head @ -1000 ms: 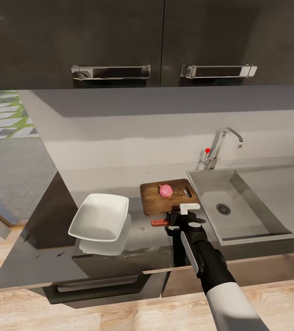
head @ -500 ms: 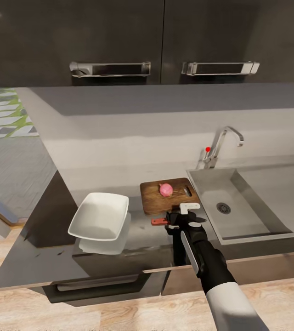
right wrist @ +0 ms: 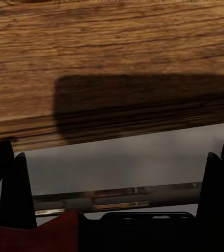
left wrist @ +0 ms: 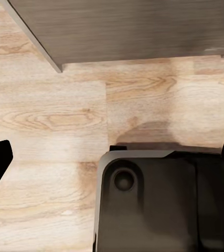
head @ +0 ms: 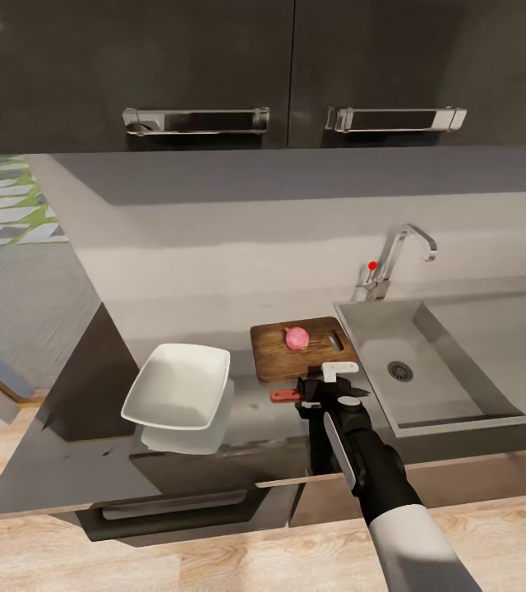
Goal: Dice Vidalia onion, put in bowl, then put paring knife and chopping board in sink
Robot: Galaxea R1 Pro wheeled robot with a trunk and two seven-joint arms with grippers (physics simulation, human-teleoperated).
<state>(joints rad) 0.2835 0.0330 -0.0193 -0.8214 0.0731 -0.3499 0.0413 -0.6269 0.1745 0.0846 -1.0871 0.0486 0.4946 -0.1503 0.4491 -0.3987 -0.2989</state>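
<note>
Bare countertop point(head: 263, 411) separates the bowl point(head: 177, 388) from the chopping board point(head: 300, 351).

One bowl point(head: 177, 386), one chopping board point(head: 300, 352), one onion point(head: 297, 338), one paring knife point(head: 283, 396), one sink point(head: 427, 370).

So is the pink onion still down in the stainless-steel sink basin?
No, the pink onion sits on the dark brown wooden chopping board, left of the steel sink.

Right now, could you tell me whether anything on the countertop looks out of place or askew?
The white bowl sits level on the countertop. Nothing stands out: the onion lies whole on the chopping board, and the paring knife is held in the right gripper by the board's front edge.
</note>
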